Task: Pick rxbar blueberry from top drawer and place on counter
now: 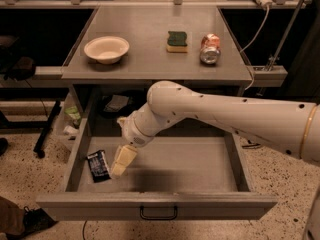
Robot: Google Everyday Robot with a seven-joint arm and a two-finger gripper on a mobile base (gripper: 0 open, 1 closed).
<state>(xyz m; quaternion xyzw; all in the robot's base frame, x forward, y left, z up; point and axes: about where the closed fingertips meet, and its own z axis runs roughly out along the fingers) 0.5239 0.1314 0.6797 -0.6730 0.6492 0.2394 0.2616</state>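
Observation:
The top drawer (200, 169) is pulled open, its front panel and dark wire handle (158, 215) toward me. The rxbar blueberry (98, 165), a dark wrapper with white print, lies flat at the drawer's left front. My gripper (122, 161) hangs down into the drawer from the white arm and sits right beside the bar, at its right edge. The counter (150, 39) is the grey top above the drawer.
On the counter stand a white bowl (106, 49) at the left, a green-and-yellow sponge (177, 41) in the middle and a red-and-white can (210, 48) lying to its right. Clutter shows under the counter behind the drawer (116, 104). Table legs and cables flank both sides.

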